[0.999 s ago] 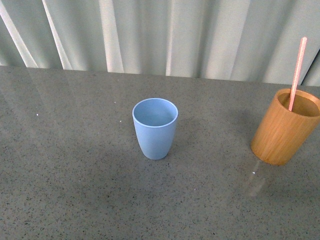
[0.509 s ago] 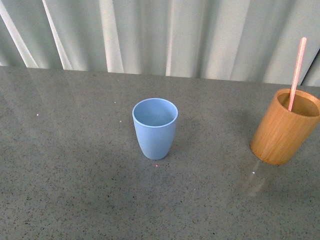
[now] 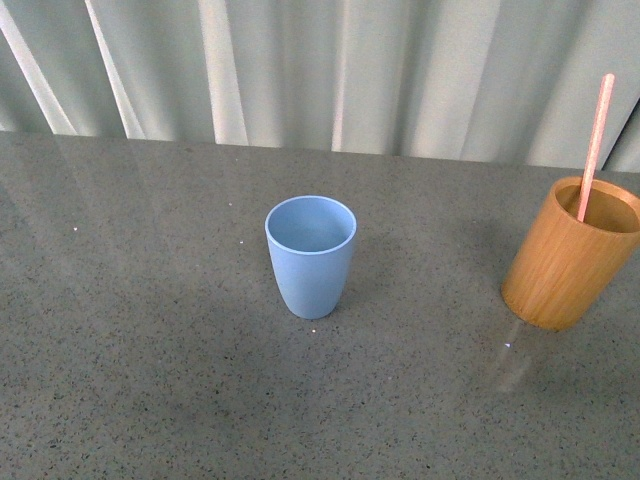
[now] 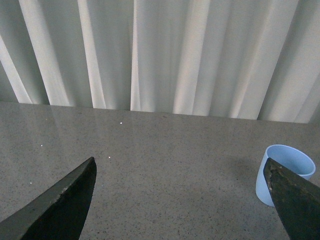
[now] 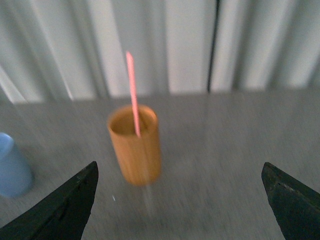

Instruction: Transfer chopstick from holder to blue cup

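Observation:
The light blue cup (image 3: 310, 255) stands upright and empty near the table's middle; it also shows in the left wrist view as the blue cup (image 4: 281, 172). At the right edge stands the tan wooden holder (image 3: 572, 252) with the pale pink chopstick (image 3: 595, 145) leaning upright inside it. The right wrist view is blurred and shows the holder (image 5: 135, 144) and chopstick (image 5: 132, 92) ahead. My left gripper (image 4: 180, 200) is open over bare table, the cup beside one finger. My right gripper (image 5: 180, 200) is open, some way short of the holder. Neither arm appears in the front view.
A grey speckled table (image 3: 150, 350) runs back to pale pleated curtains (image 3: 300, 70). The blue cup (image 5: 12, 167) shows at the edge of the right wrist view, beside the holder.
Nothing has visibly moved in the front view; cup, holder and chopstick stand as before. The blur in the right wrist view shows that arm is in motion.

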Motion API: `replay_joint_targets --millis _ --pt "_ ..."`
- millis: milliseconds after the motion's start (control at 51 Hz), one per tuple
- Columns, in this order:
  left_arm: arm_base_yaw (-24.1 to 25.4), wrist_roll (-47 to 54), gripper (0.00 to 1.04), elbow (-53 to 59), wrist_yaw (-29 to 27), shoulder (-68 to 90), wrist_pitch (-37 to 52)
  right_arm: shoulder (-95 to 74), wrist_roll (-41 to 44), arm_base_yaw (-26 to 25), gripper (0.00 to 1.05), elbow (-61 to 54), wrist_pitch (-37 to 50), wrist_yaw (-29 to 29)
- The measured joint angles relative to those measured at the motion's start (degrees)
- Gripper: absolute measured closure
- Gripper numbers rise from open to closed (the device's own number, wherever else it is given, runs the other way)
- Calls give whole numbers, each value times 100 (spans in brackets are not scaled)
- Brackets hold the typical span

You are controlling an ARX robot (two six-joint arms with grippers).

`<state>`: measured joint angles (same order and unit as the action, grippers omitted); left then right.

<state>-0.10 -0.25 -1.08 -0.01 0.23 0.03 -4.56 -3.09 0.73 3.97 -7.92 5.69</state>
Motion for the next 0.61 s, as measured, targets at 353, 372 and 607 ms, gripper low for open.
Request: replay_joint_targets --millis 353,372,607 --pt "0 0 7 0 -2 -4 0 -3585 -101 -1198 10 533 2551 -1060" --pt "0 0 7 0 0 -4 0 -3856 -96 -1209 10 581 2809 -1108" --pt "0 0 7 0 0 -4 0 -6730 -31 -1016 10 1200 4892 -1412"
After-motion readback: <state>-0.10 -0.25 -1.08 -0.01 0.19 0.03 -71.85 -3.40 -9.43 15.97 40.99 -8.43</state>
